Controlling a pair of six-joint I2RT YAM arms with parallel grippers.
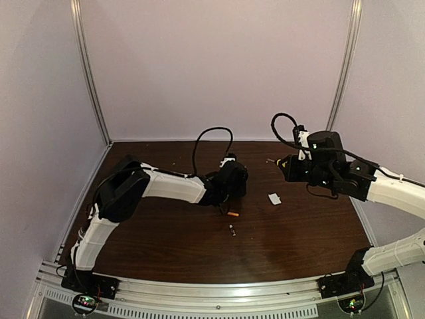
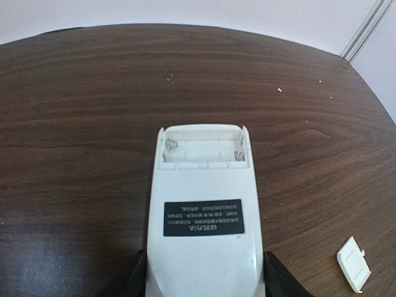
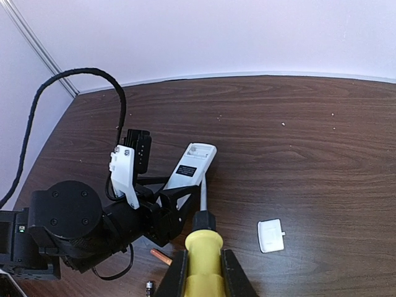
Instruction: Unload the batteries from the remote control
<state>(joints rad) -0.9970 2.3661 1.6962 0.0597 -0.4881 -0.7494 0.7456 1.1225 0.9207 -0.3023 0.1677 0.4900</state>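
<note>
Pinches the remote control point(image 2: 204, 216) by its long sides in the left gripper point(image 2: 204, 286), label face up, long axis running straight away from that wrist, open bay at the far end apparently empty. Clamps the screwdriver point(image 3: 203, 244) in the right gripper point(image 3: 203, 275), shaft tip well clear of the remote. Shows orange battery point(image 1: 232, 214) and dark battery point(image 1: 232, 230) loose near the remote's gripped end; likely needs only setting down.
</note>
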